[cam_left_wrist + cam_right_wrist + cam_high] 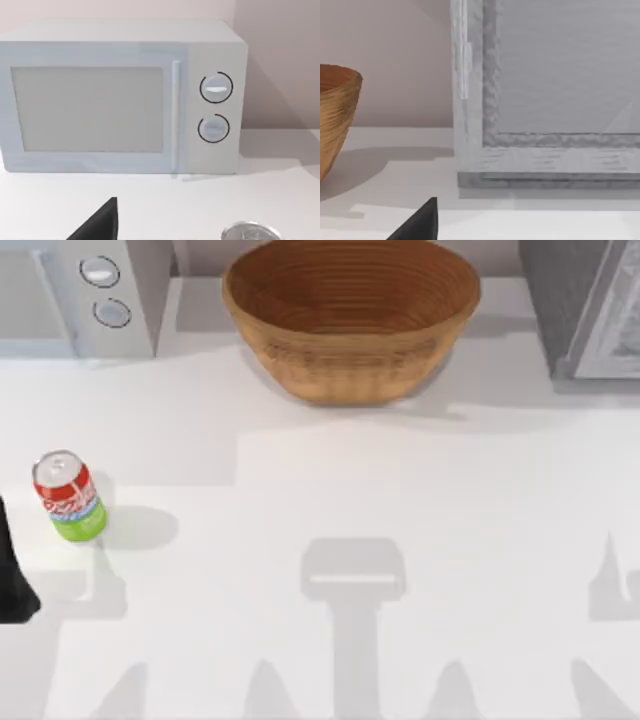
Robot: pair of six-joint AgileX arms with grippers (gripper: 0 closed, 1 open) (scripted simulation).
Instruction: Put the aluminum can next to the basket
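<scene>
The aluminum can (68, 497) stands upright at the table's left side, with a silver top, a red label and a green base. Its silver top (250, 233) also shows in the left wrist view. The brown wicker basket (350, 315) sits at the back centre, far from the can, and its side (335, 115) appears in the right wrist view. My left gripper (12, 575) is a dark shape at the left edge, just in front of the can and apart from it. A dark tip of my right gripper (420, 225) shows in its own wrist view.
A pale microwave (95, 290) stands at the back left, behind the can, and faces the left wrist camera (120, 100). A grey appliance (585, 305) occupies the back right corner. Bare white tabletop (330, 490) lies between the can and the basket.
</scene>
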